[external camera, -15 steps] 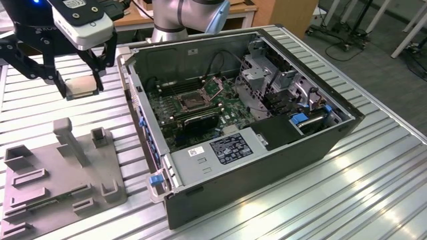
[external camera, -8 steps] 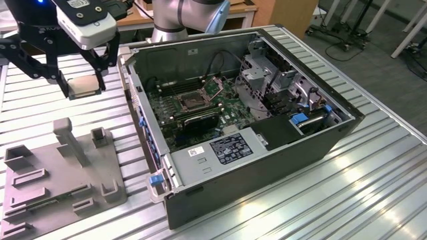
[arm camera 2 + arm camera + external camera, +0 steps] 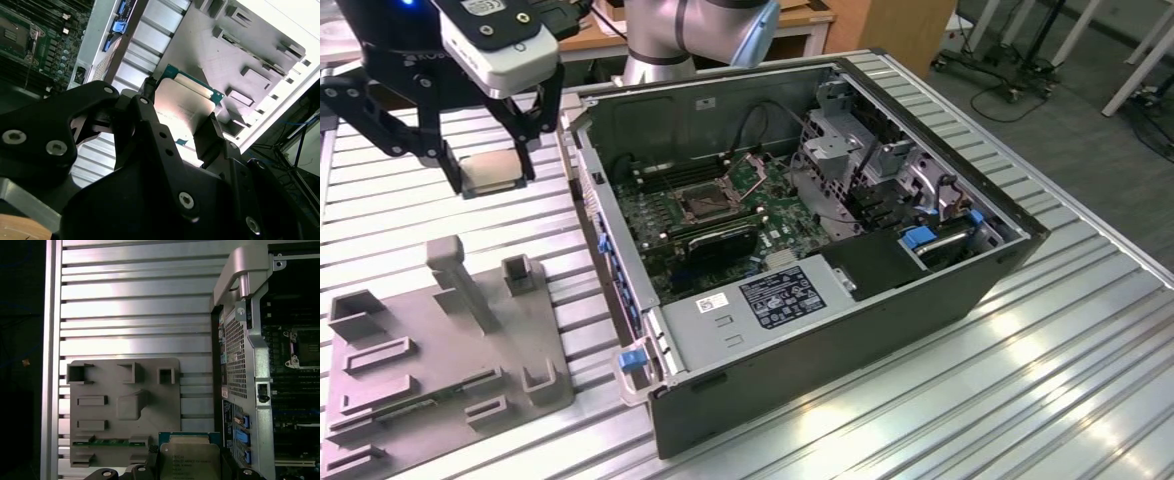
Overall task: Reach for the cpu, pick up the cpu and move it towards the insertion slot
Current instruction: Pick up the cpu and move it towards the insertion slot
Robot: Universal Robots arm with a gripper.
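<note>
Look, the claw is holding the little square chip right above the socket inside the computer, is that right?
Not quite. The claw does hold the chip, but not above the socket. In the exterior view it hangs outside the computer case, on that view's left, above the ribbed metal table.

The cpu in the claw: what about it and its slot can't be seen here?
- cpu: underside faces away in the exterior view; the gripper, shut on it, covers part in the second wrist view.
- insertion slot: its contacts are too small in the exterior view; the picture's edge cuts it off in the first wrist view.
</note>
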